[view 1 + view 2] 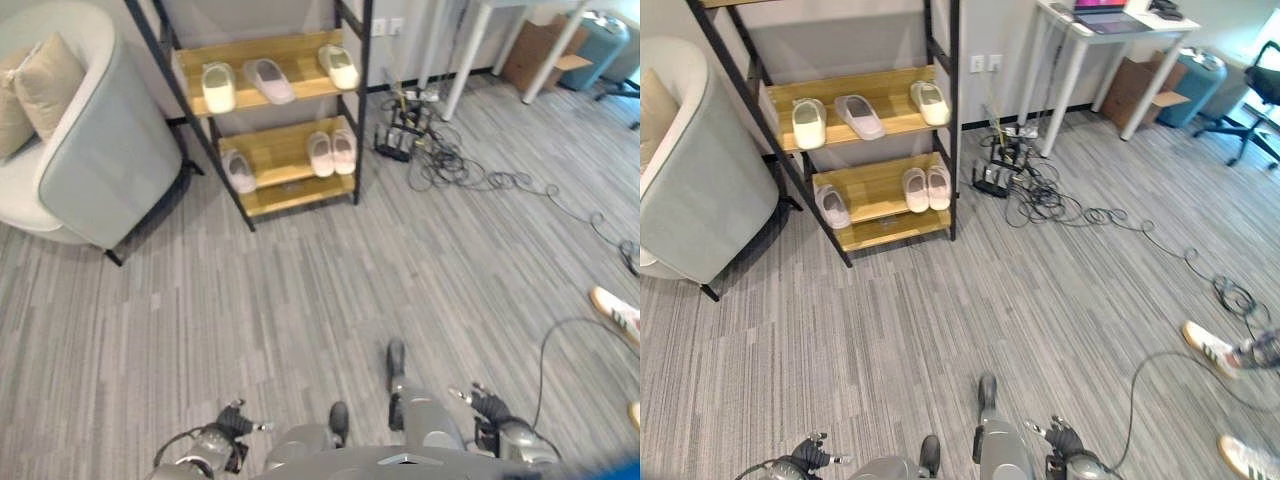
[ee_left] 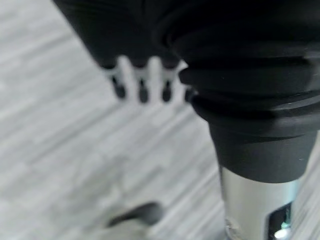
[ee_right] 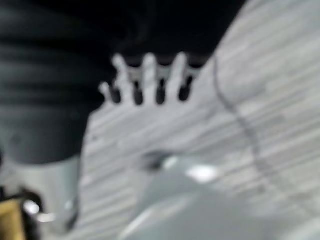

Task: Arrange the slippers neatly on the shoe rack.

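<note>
The black-framed shoe rack (image 1: 352,100) with wooden shelves stands by the far wall. Its upper shelf holds a cream slipper (image 1: 218,87), a lilac slipper (image 1: 270,80) and another cream slipper (image 1: 339,66), each lying apart. On the lower shelf, a single pale slipper (image 1: 238,170) lies at the left and a pink-white pair (image 1: 331,152) sits side by side at the right. My left hand (image 2: 142,82) hangs over bare floor, fingers relaxed and holding nothing. My right hand (image 3: 150,80) hangs the same way, far back from the rack.
A grey armchair (image 1: 95,150) with cushions stands left of the rack. A tangle of cables (image 1: 440,155) spreads right of it, below a white table (image 1: 1110,30). A person's shoes (image 1: 1212,345) are at the right edge. Grey plank floor lies between me and the rack.
</note>
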Tool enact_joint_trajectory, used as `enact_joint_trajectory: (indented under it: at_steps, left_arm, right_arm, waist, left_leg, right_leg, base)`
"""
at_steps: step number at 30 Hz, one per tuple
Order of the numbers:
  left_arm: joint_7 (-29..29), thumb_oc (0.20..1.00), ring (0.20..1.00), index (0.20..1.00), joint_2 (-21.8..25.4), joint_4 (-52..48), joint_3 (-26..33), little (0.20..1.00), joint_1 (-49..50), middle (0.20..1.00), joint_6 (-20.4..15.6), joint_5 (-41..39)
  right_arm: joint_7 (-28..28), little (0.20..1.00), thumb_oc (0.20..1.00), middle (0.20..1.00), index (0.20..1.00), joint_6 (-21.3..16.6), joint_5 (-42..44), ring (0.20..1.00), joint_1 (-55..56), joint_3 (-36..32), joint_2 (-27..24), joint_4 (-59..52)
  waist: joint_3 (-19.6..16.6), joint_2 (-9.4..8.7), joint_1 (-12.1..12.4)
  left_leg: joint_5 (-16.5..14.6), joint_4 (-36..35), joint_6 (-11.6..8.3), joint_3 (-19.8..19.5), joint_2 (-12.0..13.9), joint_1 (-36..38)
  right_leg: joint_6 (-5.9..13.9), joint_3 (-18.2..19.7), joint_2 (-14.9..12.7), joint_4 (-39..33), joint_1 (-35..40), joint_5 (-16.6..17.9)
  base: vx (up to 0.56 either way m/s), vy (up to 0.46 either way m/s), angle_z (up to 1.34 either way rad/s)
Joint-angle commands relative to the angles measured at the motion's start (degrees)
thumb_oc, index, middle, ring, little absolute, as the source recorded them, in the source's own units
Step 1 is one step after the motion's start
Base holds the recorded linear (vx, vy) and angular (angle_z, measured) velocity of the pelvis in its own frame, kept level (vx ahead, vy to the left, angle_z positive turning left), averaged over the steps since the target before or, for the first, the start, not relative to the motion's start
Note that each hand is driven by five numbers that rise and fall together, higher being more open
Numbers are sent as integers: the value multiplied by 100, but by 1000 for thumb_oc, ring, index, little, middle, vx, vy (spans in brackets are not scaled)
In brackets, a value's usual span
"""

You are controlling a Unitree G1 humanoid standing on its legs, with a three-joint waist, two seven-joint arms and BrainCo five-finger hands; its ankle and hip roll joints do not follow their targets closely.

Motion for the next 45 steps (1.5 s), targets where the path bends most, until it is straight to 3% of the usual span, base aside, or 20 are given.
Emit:
enact_joint_trajectory:
  at_steps: [1,2,3,4,5,6,9,13,17,18,20,21,24,25,30,32,34,36,39,45]
  left_arm:
    - [-54,1000,1000,1000,-106,-173,-13,1000,279,1000,-5,-141]
    - [-103,1000,1000,1000,-123,-99,50,1000,255,1000,66,-151]
    - [-76,1000,1000,1000,-105,-141,190,1000,187,1000,61,-318]
    - [-76,1000,1000,1000,-104,-142,190,1000,187,1000,61,-319]
    - [-78,1000,1000,1000,-127,-185,214,1000,205,1000,79,-392]
    - [-74,1000,1000,1000,-146,-237,151,1000,186,1000,85,-333]
    - [-69,1000,1000,1000,-134,-311,162,1000,276,1000,58,-387]
    - [-81,1000,1000,1000,-63,-57,336,1000,356,1000,95,-451]
    - [-120,1000,1000,1000,-28,349,579,1000,540,1000,214,-266]
    - [-211,1000,1000,1000,1,504,697,1000,658,1000,266,-165]
    - [-227,1000,1000,1000,83,557,846,1000,749,1000,284,-218]
    - [-206,1000,1000,1000,136,531,878,1000,735,1000,305,-240]
    - [-128,1000,1000,1000,216,392,889,1000,694,1000,307,-339]
    - [-82,1000,1000,1000,245,233,811,1000,626,1000,265,-386]
    - [40,1000,1000,1000,258,-81,650,1000,508,1000,123,-490]
    - [-4,1000,1000,1000,263,-114,536,1000,431,1000,135,-499]
    - [91,1000,1000,1000,220,-155,455,1000,379,1000,65,-406]
    - [89,1000,1000,1000,184,-192,381,1000,391,1000,58,-305]
    - [71,1000,1000,1000,172,-765,-266,1000,608,1000,-77,498]
    - [62,1000,1000,1000,-23,-335,8,1000,653,1000,3,261]
  right_arm:
    - [-50,1000,1000,1000,1000,51,-77,1000,-245,1,-317,-104]
    - [173,1000,1000,1000,1000,89,118,1000,-209,-164,-573,-146]
    - [129,1000,1000,1000,1000,-60,175,1000,109,-166,-571,-302]
    - [129,1000,1000,1000,1000,-60,175,1000,109,-166,-570,-302]
    - [108,1000,1000,1000,1000,-87,246,1000,96,-226,-591,-256]
    - [-11,1000,1000,1000,1000,-127,338,1000,8,-305,-645,-336]
    - [-77,1000,1000,1000,1000,-205,311,1000,-90,-247,-696,-669]
    - [-127,1000,1000,1000,1000,-230,-58,1000,-247,73,-804,-1347]
    - [25,1000,1000,1000,1000,-227,-112,1000,-128,90,-776,-1729]
    - [171,1000,1000,1000,1000,-183,-22,1000,15,32,-697,-1841]
    - [371,1000,1000,1000,1000,-168,189,1000,204,-84,-564,-1793]
    - [390,1000,1000,1000,1000,-143,245,1000,212,-145,-526,-1701]
    - [356,1000,1000,1000,1000,-160,323,1000,186,-197,-490,-1660]
    - [271,1000,1000,1000,1000,-190,321,1000,156,-236,-481,-1689]
    - [144,1000,1000,1000,1000,-258,244,1000,163,-297,-574,-1731]
    - [119,1000,1000,1000,1000,-188,111,1000,91,-163,-583,-1554]
    - [215,1000,1000,1000,1000,-162,407,1000,142,-242,-456,-1500]
    - [356,1000,1000,1000,1000,-162,780,1000,185,-291,-367,-1495]
    - [301,1000,1000,1000,1000,-280,709,1000,389,-323,-454,-1641]
    - [612,1000,1000,1000,1000,-383,1359,1000,405,-240,-381,-2317]
  waist:
    - [119,104,6]
    - [103,103,-13]
    - [172,3,-91]
    - [165,14,-97]
    - [219,-15,-101]
    - [256,-58,-16]
    - [206,-113,233]
    - [208,-165,691]
    - [74,-265,810]
    - [-53,-307,887]
    - [-128,-396,904]
    - [-107,-441,885]
    - [-41,-392,841]
    - [-8,-342,767]
    - [33,-241,530]
    - [120,-216,437]
    - [144,-252,387]
    - [112,-269,394]
    - [-55,-158,367]
    - [-225,-88,376]
  left_leg:
    - [-304,945,-455,-11,723,186]
    - [43,1861,-559,40,835,-76]
    - [604,3238,-577,408,1006,-689]
    - [589,3272,-579,398,1015,-717]
    - [710,3724,-545,619,1131,-1086]
    - [591,3775,-487,1011,1264,-1554]
    - [397,2346,-460,1158,1196,-1922]
    - [1340,-166,-757,675,1564,-2156]
    - [1487,-698,-825,887,1691,-2172]
    - [1699,-166,-813,756,1609,-2340]
    - [1543,226,-674,723,1403,-2349]
    - [1419,450,-606,809,1335,-2329]
    - [1236,530,-486,873,1286,-2168]
    - [1085,441,-406,918,1230,-1872]
    - [666,397,-428,980,1202,-1325]
    - [511,451,-469,1013,1258,-1138]
    - [440,637,-459,905,1159,-1165]
    - [425,626,-471,889,1123,-1111]
    - [609,164,-596,836,1235,-926]
    - [873,-372,-656,794,1340,-679]
  right_leg:
    - [-13,431,132,791,363,307]
    - [-156,373,232,977,533,211]
    - [-406,350,275,962,809,54]
    - [-407,341,284,966,797,54]
    - [-538,278,325,904,981,-69]
    - [-631,117,318,823,1328,-260]
    - [-529,-37,292,653,1725,-546]
    - [-468,-86,433,442,2374,-900]
    - [-386,29,395,349,2833,-1079]
    - [-272,116,261,475,3029,-1155]
    - [-103,189,31,1067,2889,-934]
    - [8,236,-112,1639,2675,-556]
    - [24,253,-218,2446,2174,-125]
    - [-29,65,-314,2695,1871,61]
    - [-65,-486,-452,1539,1451,-197]
    - [-1,-532,-494,1131,1276,-131]
    - [59,-204,-409,976,1374,-135]
    - [54,-130,-370,884,1465,-162]
    - [37,-353,-289,432,1811,-180]
    - [10,-418,-179,117,2064,-165]
  base:
    - [498,-202,101]
    - [507,-248,124]
    - [361,-217,135]
    - [231,-182,141]
    - [303,-156,62]
    - [480,-160,31]
    - [495,21,32]
    - [508,141,14]
    - [482,205,-23]
    - [555,278,-68]
    - [565,334,-46]
    - [322,267,-33]
    - [184,154,-19]
    - [309,169,-3]
    - [242,-9,14]
    - [194,-141,-1]
    - [157,-129,17]
    - [132,-86,38]
    - [127,-107,26]
    - [39,-30,5]
